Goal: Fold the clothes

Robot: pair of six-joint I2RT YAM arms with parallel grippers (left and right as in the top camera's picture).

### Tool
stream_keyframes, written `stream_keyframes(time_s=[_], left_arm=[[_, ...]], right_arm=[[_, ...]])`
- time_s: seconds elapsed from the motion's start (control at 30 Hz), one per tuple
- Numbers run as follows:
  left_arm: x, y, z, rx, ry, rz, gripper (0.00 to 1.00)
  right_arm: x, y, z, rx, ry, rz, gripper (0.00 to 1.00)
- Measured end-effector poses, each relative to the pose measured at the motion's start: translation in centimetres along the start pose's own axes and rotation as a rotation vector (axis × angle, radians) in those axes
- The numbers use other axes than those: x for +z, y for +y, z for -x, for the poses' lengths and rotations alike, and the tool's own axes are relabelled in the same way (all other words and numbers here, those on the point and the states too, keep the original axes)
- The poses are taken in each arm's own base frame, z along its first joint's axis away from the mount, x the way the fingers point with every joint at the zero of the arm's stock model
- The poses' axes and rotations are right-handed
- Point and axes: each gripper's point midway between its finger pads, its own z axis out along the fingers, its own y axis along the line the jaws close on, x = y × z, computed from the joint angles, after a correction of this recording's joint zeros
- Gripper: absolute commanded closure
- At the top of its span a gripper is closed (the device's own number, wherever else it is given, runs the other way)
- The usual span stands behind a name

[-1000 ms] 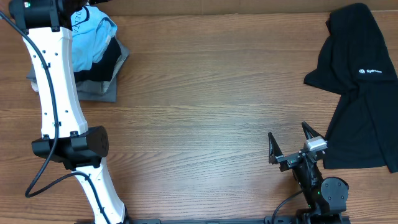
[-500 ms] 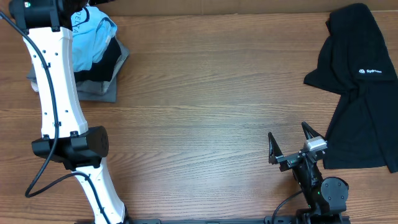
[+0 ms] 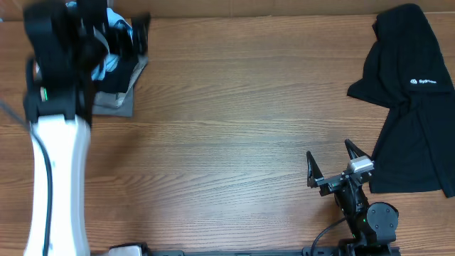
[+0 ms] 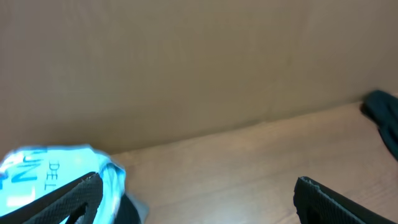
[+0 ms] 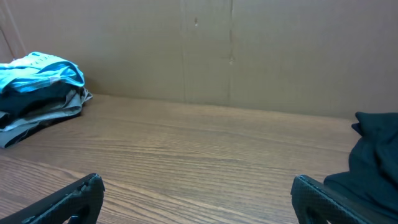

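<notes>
The clothes lie in two places. A light-blue T-shirt (image 3: 106, 65) with printed text tops a small stack at the far left, over a black layer (image 3: 126, 71) and a grey one (image 3: 114, 105). My left gripper (image 3: 124, 34) hovers open over that stack, blurred by motion. In the left wrist view the blue shirt (image 4: 37, 177) sits just behind the left finger (image 4: 62, 202), with nothing between the jaws. A large black garment (image 3: 412, 107) with a small white logo sprawls at the far right. My right gripper (image 3: 329, 153) stands open beside it, empty over bare wood (image 5: 196, 199).
A brown cardboard wall (image 5: 205, 50) runs along the table's back edge. The white left arm (image 3: 57, 178) stretches along the left side. The right arm's base (image 3: 370, 217) sits at the front edge. Bare wooden tabletop (image 3: 234, 121) lies between the stack and the black garment.
The left arm has swung sharply and is blurred; its gripper has shifted toward the front edge and now sits over the stack. The right arm and both piles of clothes have not moved.
</notes>
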Motion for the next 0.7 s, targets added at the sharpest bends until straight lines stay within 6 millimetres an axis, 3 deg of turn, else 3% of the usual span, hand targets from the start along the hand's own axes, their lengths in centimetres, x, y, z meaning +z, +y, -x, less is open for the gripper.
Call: stream_keyframes(time_s=[0.2, 0.3, 0.5, 0.7], left_arm=[[-4.4, -2.5, -9.6, -0.003, 0.054, -0.011, 0.0], [-5.6, -3.3, -13.0, 0.014, 0.004, -0.011, 0.0], [-7.4, -4.3, -16.9, 0.064, -0.21, -0.002, 0.0], [-7.7, -4.7, -22.0, 0.043, -0.201, 0.0, 0.0]], right_arm=[[0.0, 0.1, 0.0, 0.0, 0.001, 0.002, 0.0], [0.0, 0.1, 0.0, 0.0, 0.0, 0.004, 0.0], [0.0, 0.1, 0.0, 0.0, 0.0, 0.003, 0.0], [0.0, 0.1, 0.0, 0.0, 0.0, 0.004, 0.0]])
